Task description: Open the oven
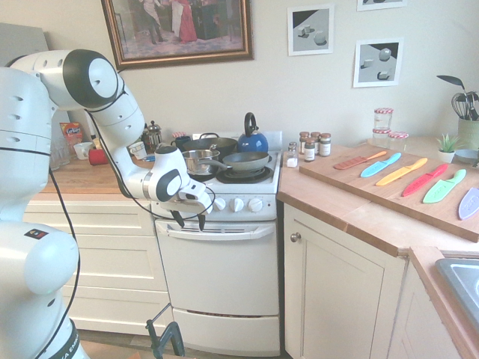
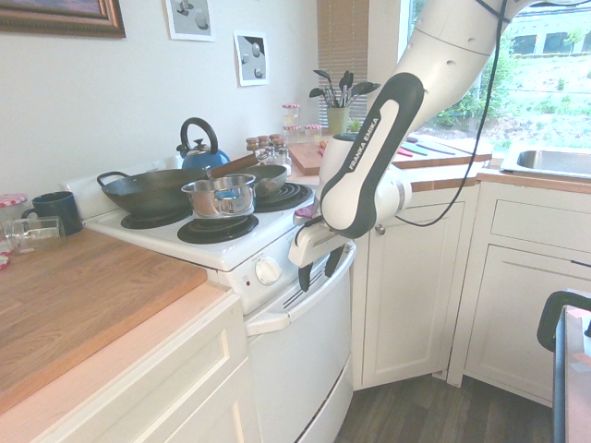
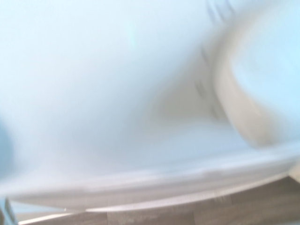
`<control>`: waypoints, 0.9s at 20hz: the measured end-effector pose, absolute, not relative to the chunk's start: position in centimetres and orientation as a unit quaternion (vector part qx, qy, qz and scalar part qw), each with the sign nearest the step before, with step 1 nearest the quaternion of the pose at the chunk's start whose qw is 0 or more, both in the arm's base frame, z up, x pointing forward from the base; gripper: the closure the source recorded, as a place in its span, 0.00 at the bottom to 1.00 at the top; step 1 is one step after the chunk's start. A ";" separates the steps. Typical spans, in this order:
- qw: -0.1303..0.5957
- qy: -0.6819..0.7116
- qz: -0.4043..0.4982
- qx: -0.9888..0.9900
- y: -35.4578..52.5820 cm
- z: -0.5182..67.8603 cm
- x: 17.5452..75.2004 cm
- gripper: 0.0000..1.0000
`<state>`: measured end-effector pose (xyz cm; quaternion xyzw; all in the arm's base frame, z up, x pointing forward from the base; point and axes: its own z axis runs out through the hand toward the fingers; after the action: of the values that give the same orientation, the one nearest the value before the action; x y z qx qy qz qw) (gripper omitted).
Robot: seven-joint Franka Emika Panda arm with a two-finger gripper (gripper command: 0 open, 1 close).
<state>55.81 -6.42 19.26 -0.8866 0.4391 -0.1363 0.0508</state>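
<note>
The white oven (image 1: 224,277) stands between cream cabinets with its large door shut. Its wide curved handle (image 1: 224,231) runs under a row of white knobs (image 1: 238,204). My gripper (image 1: 190,219) hangs open at the handle's left part, its dark fingers pointing down just above and in front of the handle. From the other side, the gripper (image 2: 319,269) sits in front of the knob panel, over the handle (image 2: 295,310). The wrist view is blurred; it shows the white door (image 3: 117,93) and the handle's curved edge (image 3: 164,183) close by.
On the white hob (image 1: 239,176) sit a blue kettle (image 1: 252,139), a steel pot (image 2: 219,196) and dark pans (image 1: 243,160). A cream cabinet door with a round knob (image 1: 295,237) is to the oven's right, cream drawers (image 1: 105,247) to its left. Coloured knives (image 1: 408,178) lie on the counter.
</note>
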 end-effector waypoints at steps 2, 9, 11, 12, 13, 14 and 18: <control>0.055 0.433 -0.133 -0.890 -6.1 18.4 56.6 0.00; 0.052 0.402 -0.122 -0.906 -8.7 15.6 56.8 0.00; 0.053 0.392 -0.131 -0.909 -10.2 15.7 56.3 0.00; 0.052 0.386 -0.139 -0.910 -11.1 15.8 55.9 0.00; 0.052 0.382 -0.147 -0.911 -12.0 15.9 55.4 0.00; 0.052 0.378 -0.152 -0.912 -12.7 15.9 54.9 0.00; 0.050 0.372 -0.127 -0.918 -15.2 14.2 50.6 0.00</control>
<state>50.65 -15.19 14.19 -0.9181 0.3721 -0.1270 0.0505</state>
